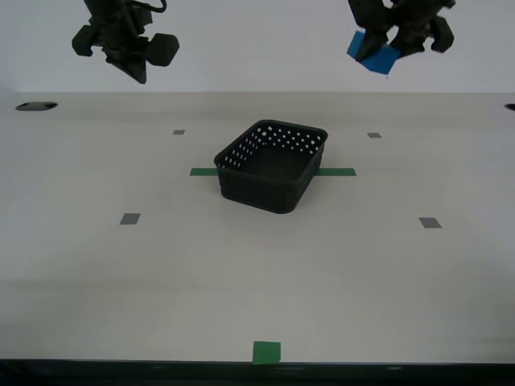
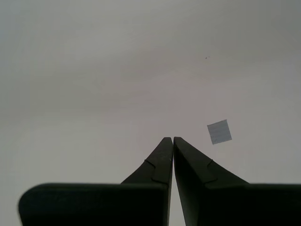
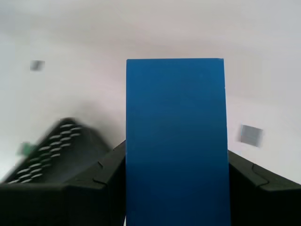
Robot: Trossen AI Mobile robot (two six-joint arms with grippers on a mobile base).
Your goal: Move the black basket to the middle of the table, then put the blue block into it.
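Table (image 1: 80, 281) is wide and mostly bare, with the basket (image 1: 272, 165) sitting mid-table on the green tape strip (image 1: 338, 172). My first gripper (image 1: 385, 44) is clamped on the blue block (image 1: 373, 53), high up and off to the side. My second gripper (image 2: 172, 141) hangs pinched together, empty. Releasing from this height could bounce the block off the rim.
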